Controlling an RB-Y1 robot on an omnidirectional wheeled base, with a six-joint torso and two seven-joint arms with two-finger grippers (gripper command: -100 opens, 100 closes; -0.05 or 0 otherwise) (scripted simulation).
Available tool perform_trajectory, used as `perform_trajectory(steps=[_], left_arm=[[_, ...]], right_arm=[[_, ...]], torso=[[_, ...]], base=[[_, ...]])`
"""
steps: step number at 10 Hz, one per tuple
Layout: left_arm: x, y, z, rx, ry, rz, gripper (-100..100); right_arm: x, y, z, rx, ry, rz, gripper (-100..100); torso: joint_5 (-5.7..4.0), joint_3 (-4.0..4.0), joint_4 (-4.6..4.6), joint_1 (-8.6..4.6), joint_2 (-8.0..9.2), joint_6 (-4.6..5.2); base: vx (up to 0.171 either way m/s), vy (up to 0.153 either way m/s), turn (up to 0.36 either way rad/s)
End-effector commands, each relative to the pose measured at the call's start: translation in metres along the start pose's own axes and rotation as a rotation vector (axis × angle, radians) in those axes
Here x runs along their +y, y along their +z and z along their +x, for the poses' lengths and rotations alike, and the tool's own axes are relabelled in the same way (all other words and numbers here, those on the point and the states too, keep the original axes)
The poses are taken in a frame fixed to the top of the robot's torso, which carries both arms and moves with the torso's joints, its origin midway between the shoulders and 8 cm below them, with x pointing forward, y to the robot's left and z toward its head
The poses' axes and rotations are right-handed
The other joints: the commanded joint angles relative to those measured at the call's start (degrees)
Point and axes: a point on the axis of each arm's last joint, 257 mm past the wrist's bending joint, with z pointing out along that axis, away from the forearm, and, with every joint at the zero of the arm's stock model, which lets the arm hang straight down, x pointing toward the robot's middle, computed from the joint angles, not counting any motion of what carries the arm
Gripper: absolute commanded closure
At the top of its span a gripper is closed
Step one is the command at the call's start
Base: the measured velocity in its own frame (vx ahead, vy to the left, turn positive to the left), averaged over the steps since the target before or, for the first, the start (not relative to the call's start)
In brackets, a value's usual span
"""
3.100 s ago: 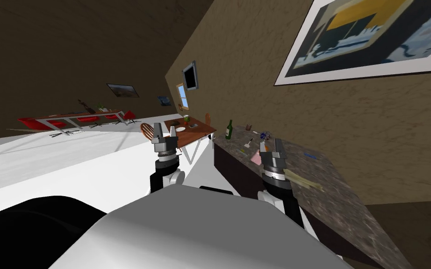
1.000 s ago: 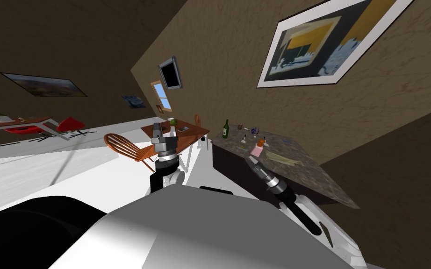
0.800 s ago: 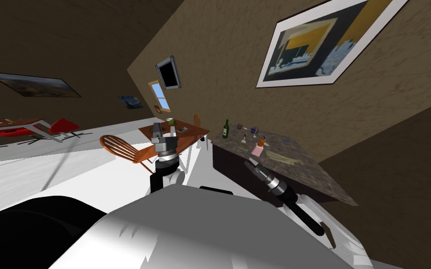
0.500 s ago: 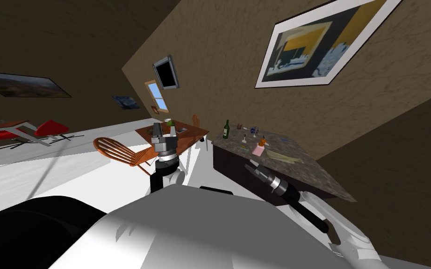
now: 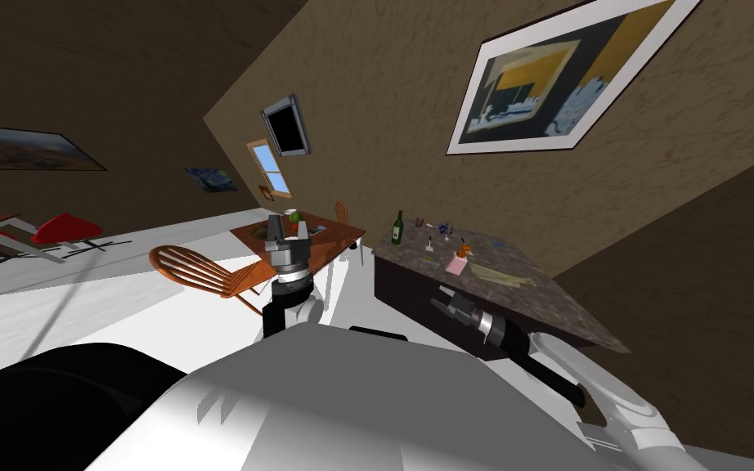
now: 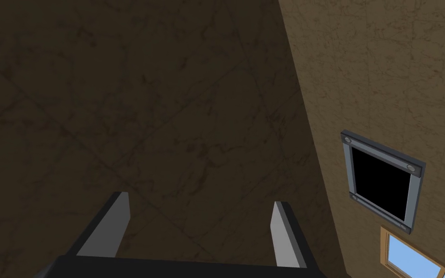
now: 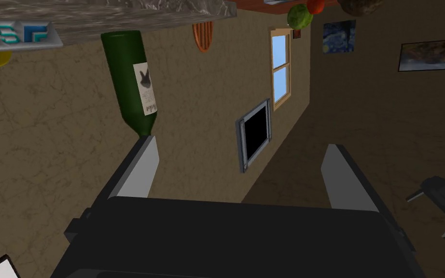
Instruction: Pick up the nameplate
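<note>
The right gripper (image 7: 241, 149) is wide open, its two grey fingers well apart with nothing between them. In the head view it hangs low at the robot's right, reaching forward in front of the dark face of the counter (image 5: 567, 315), close to the counter's near edge.

The nameplate (image 7: 10, 34) is a pale flat plate with teal characters. It lies on the counter's speckled stone top, just beside a green bottle (image 7: 120, 72), and is well apart from the gripper and untouched. In the head view it is too small to pick out among the clutter on the counter.

The bottle stands upright at the counter's far end. A pink item (image 5: 454, 263) sits near the middle of the top, with a pale strip (image 5: 502, 276) beside it.

The left gripper (image 5: 288, 231) is raised upright in front of the chest. Its fingers are also spread open and hold nothing.

Beyond it stand a brown wooden table (image 5: 334, 233) and a wooden chair (image 5: 195, 274) on a white floor. A large framed painting (image 5: 563, 78) hangs on the brown wall above the counter.
</note>
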Motion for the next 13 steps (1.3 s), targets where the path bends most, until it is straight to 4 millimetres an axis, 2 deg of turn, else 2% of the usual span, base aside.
perform_trajectory(steps=[1, 2, 4, 5, 6, 7, 8, 9, 10, 11, 12, 13], left_arm=[[0.000, 0.000, 0.000, 0.000, 0.000, 0.000, 0], [0.000, 0.000, 0.000, 0.000, 0.000, 0.000, 0], [0.000, 0.000, 0.000, 0.000, 0.000, 0.000, 0], [0.000, 0.000, 0.000, 0.000, 0.000, 0.000, 0], [0.000, 0.000, 0.000, 0.000, 0.000, 0.000, 0], [0.000, 0.000, 0.000, 0.000, 0.000, 0.000, 0], [0.000, 0.000, 0.000, 0.000, 0.000, 0.000, 0], [0.000, 0.000, 0.000, 0.000, 0.000, 0.000, 0], [0.000, 0.000, 0.000, 0.000, 0.000, 0.000, 0], [0.000, 0.000, 0.000, 0.000, 0.000, 0.000, 0], [0.000, 0.000, 0.000, 0.000, 0.000, 0.000, 0], [0.000, 0.000, 0.000, 0.000, 0.000, 0.000, 0]], right_arm=[[-0.010, -0.007, 0.014, 0.070, -0.058, -0.004, -100], [-0.019, -0.013, 0.026, 0.130, -0.100, -0.009, -100], [-0.022, -0.018, 0.034, 0.170, -0.136, -0.011, -100], [-0.036, -0.028, 0.047, 0.245, -0.188, -0.014, -100], [-0.037, -0.030, 0.051, 0.266, -0.209, -0.017, -100], [-0.051, -0.042, 0.060, 0.334, -0.255, -0.017, -100], [-0.052, -0.044, 0.065, 0.354, -0.275, -0.020, -100], [-0.067, -0.056, 0.072, 0.421, -0.322, -0.019, -100], [-0.069, -0.059, 0.078, 0.447, -0.348, -0.023, -100], [-0.084, -0.072, 0.083, 0.510, -0.392, -0.019, -100], [-0.086, -0.075, 0.088, 0.533, -0.415, -0.024, -100], [-0.102, -0.088, 0.091, 0.593, -0.459, -0.018, -100]], torso=[[0.00, 0.00, 0.00, 0.00, 0.00, 0.00], [0.00, 0.00, 0.00, -0.05, 0.00, 0.00], [0.00, -0.03, -0.01, -0.06, -0.04, -0.01], [-0.04, 0.02, 0.01, -0.20, 0.04, 0.00], [-0.03, -0.03, -0.01, -0.12, -0.05, 0.00], [-0.01, -0.05, -0.02, -0.07, -0.08, -0.01], [0.00, -0.11, -0.04, -0.01, -0.19, -0.02], [-0.01, -0.09, -0.04, -0.08, -0.15, -0.02], [0.00, -0.12, -0.05, 0.00, -0.20, -0.03], [0.00, -0.09, -0.04, -0.07, -0.14, 0.00], [0.00, -0.12, -0.05, -0.02, -0.21, -0.02], [-0.01, -0.10, -0.04, -0.09, -0.15, -0.01]], base=[[0.053, 0.093, -0.038], [0.069, 0.107, -0.065], [0.045, 0.068, -0.014], [0.070, 0.082, -0.027], [0.076, 0.095, -0.033], [0.106, 0.112, -0.028], [0.084, 0.084, -0.011], [0.099, 0.111, 0.000], [0.084, 0.090, -0.005], [0.104, 0.106, 0.002], [0.086, 0.084, 0.000], [0.103, 0.067, 0.011]])
